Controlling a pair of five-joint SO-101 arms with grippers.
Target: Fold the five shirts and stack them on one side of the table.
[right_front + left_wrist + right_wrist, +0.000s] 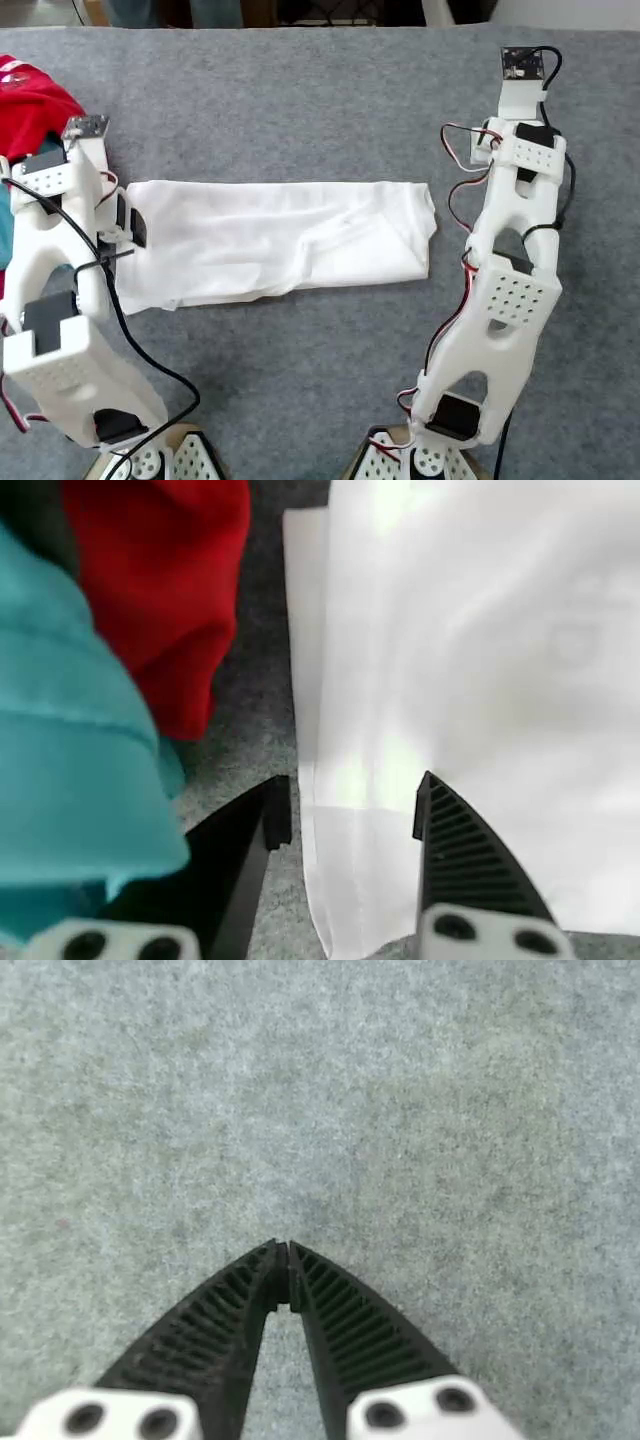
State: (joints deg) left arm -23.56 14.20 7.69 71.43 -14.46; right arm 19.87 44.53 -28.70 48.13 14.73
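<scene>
A white shirt (280,240), folded into a long strip, lies across the middle of the grey felt table (300,100). My left gripper (352,790) is open, with one black finger on each side of the white shirt's (480,660) left end. In the high view the left gripper (131,232) sits at that end. A red shirt (30,100) and a teal shirt (5,230) are bunched at the table's left edge. Both the red shirt (160,590) and the teal shirt (60,740) lie close beside the left gripper. My right gripper (283,1260) is shut over bare felt with nothing in it.
The right arm (510,290) stands just right of the white shirt's right end. Bare grey felt (320,1080) stretches behind and in front of the shirt. The table's far edge runs along the top of the high view.
</scene>
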